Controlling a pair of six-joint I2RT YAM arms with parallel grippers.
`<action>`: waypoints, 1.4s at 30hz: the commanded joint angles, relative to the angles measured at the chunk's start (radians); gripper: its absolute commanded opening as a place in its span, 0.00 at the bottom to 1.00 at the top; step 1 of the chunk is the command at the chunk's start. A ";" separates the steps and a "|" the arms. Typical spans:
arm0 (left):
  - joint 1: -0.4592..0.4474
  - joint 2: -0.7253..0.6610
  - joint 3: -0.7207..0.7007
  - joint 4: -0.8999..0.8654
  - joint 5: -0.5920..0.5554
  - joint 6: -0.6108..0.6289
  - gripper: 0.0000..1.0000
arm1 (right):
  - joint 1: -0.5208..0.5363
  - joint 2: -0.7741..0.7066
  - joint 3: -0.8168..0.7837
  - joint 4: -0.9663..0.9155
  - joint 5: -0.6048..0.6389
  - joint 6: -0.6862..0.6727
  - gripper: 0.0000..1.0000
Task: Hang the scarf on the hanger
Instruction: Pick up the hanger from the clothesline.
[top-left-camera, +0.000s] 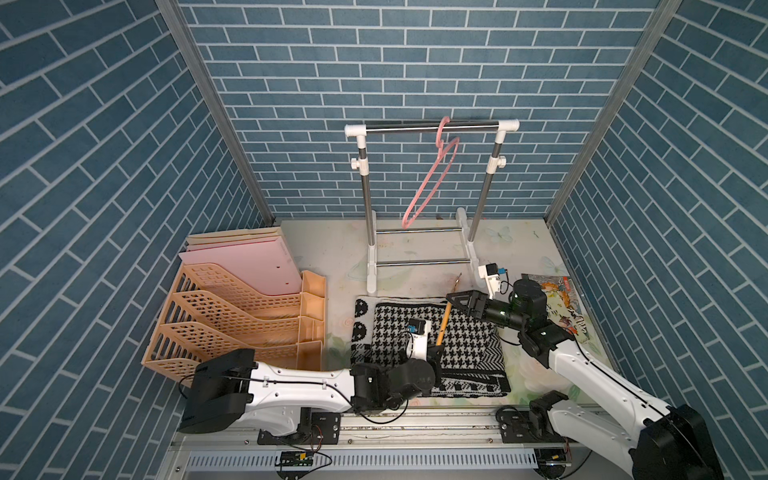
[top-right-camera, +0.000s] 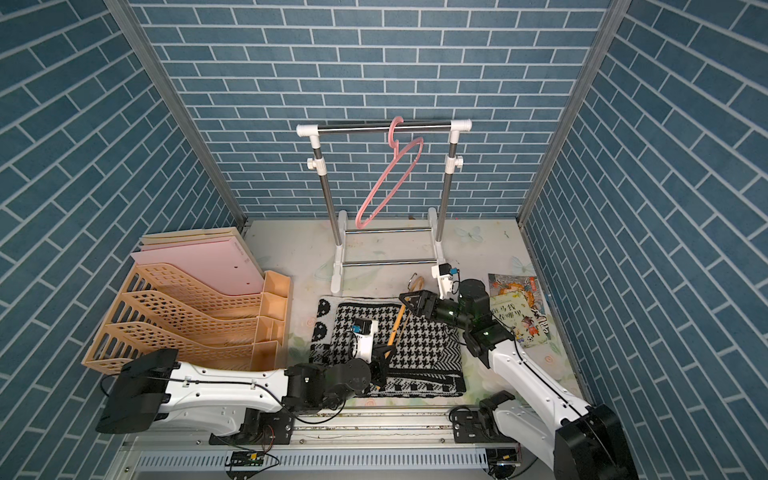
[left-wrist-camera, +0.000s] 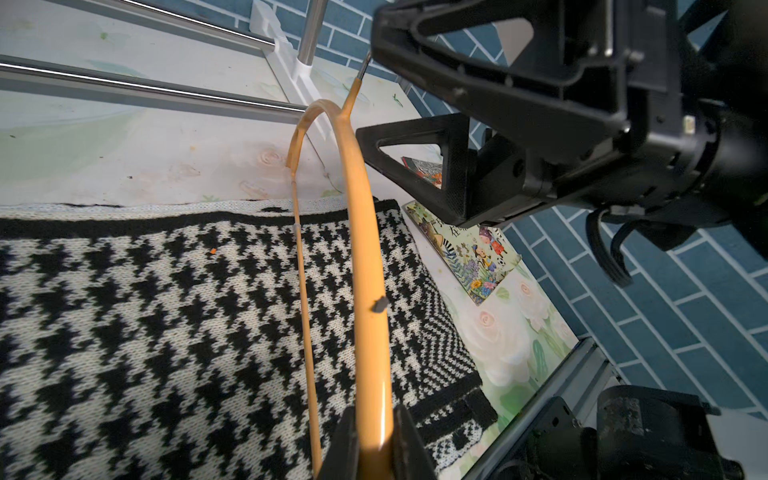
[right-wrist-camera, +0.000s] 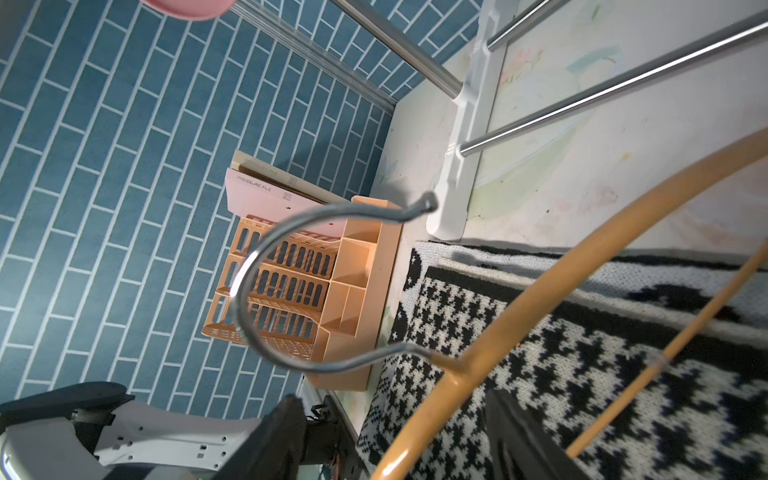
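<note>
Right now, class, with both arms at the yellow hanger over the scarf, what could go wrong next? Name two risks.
1. The left gripper pinches the yellow hanger only on one arm, and the right gripper stands open around it near the hook; a misjudged close could twist or drop it.
2. The scarf lies flat beneath, not threaded; the thin lower bar might snag the knit.

Blue brick walls (top-left-camera: 415, 62) stand on three sides. The table (top-left-camera: 324, 245) has pale flowers on it. A metal rack (top-left-camera: 399, 128) stands at the back, an orange tray (top-left-camera: 232, 316) near one wall.
</note>
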 joint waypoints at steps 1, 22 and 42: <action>-0.012 0.022 0.019 0.000 -0.002 0.006 0.00 | 0.018 0.013 0.044 -0.165 0.055 -0.022 0.66; -0.056 0.081 0.066 -0.013 0.067 0.120 0.68 | 0.025 0.067 0.069 -0.231 0.054 -0.040 0.00; 0.714 -0.419 -0.331 -0.089 0.614 0.000 0.83 | 0.076 0.067 -0.118 0.566 -0.236 0.271 0.00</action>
